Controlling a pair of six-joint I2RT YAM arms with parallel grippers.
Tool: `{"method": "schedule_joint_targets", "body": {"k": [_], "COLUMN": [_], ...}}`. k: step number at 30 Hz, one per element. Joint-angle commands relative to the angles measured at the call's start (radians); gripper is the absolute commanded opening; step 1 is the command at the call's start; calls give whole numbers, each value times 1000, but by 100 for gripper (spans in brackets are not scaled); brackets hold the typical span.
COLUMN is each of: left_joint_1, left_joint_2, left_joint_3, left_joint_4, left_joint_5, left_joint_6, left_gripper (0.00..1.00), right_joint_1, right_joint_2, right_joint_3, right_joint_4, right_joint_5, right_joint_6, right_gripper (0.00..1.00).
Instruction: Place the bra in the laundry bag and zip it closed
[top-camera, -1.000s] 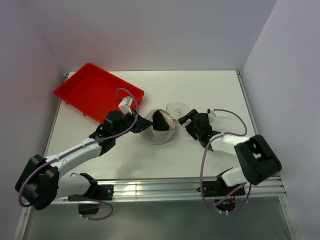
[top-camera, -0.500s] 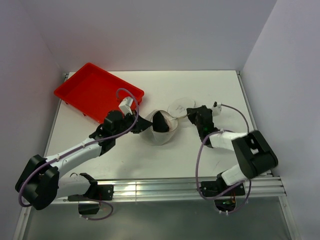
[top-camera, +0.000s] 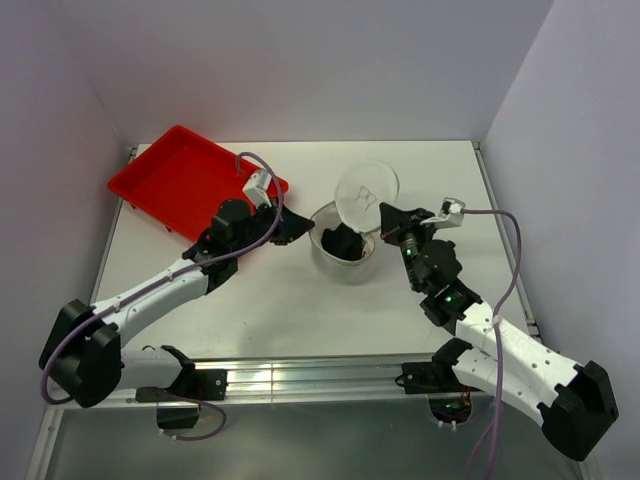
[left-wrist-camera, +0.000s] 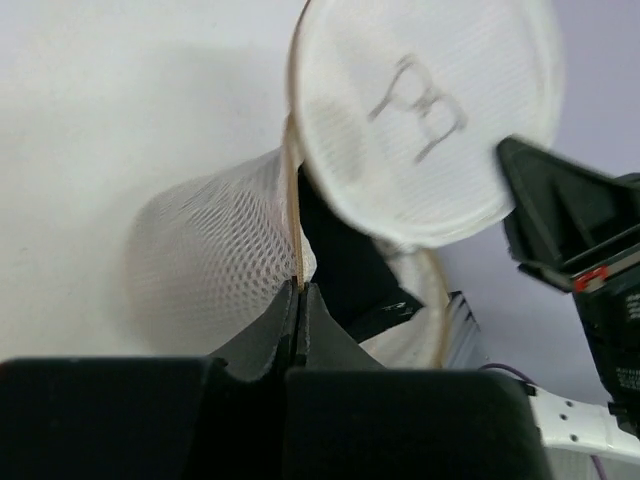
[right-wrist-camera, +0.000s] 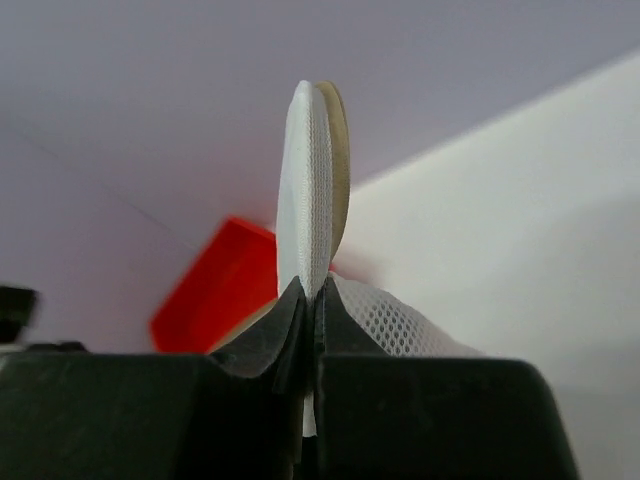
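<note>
The laundry bag stands open near the table's middle, a white mesh tub. Its round lid flap with the glasses mark is raised on edge above the opening. My left gripper is shut on the bag's beige rim at its left side. My right gripper is shut on the lid flap's lower edge. A black cloth with a small label lies inside the bag. This is the bra; no pale garment shows.
A red tray sits at the table's back left, just behind my left arm, and shows past the flap in the right wrist view. Walls close in the table on the left, back and right.
My right gripper was open beside the flat lid flap; it has shut on the flap and lifted it upright. The bag and my left gripper have shifted a little to the right.
</note>
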Motion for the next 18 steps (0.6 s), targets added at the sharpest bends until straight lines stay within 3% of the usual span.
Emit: {"method": "schedule_joint_targets", "body": {"k": [1, 11, 18], "left_joint_1": [19, 11, 11], "left_joint_2": [65, 91, 137], "left_joint_3": [-12, 43, 40], "left_joint_4": [49, 4, 23], "left_joint_5": [21, -39, 1], "left_joint_6": [6, 69, 55], "left_gripper": [0, 0, 0], "right_joint_1": [2, 17, 144], "right_joint_2": [-3, -72, -37], "right_joint_3": [-53, -77, -85], "right_joint_4": [-145, -204, -16], "right_joint_5": [40, 184, 409], "right_joint_6": [-28, -74, -273], "right_gripper": [0, 0, 0]}}
